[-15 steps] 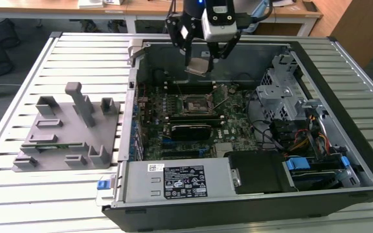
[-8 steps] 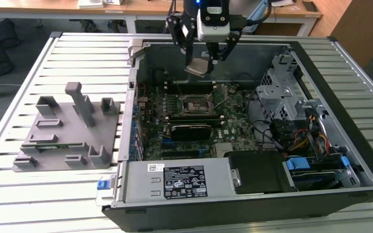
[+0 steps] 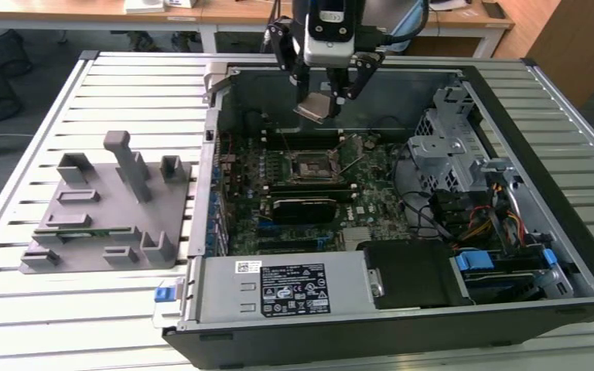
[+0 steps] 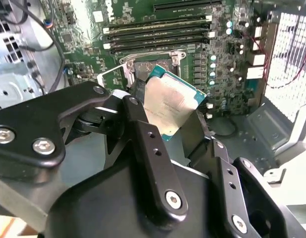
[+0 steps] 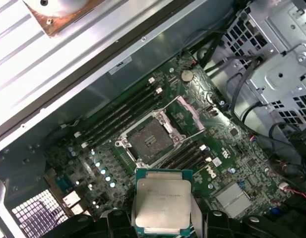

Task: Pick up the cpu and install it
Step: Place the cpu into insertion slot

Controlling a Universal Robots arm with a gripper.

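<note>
Spanning the exterior view, a silver slatted metal counter (image 3: 121, 85) carries an open black computer case (image 3: 401, 344) lying on its side. Beside the case, toward the exterior view's left, a grey plastic fixture block (image 3: 111, 209) sits on the slats. Inside the case lies a green circuit motherboard (image 3: 374, 166). Above it hangs the black two-fingered claw (image 3: 328, 99), pinching a small flat square cpu (image 5: 162, 203) with a silver-grey metal top by two opposite edges. The cpu is held in the air, tilted, well clear of the board. Beneath it, in the first wrist view, the square metal-framed socket (image 5: 152, 140) stands open, its hinged frame lifted.
</note>
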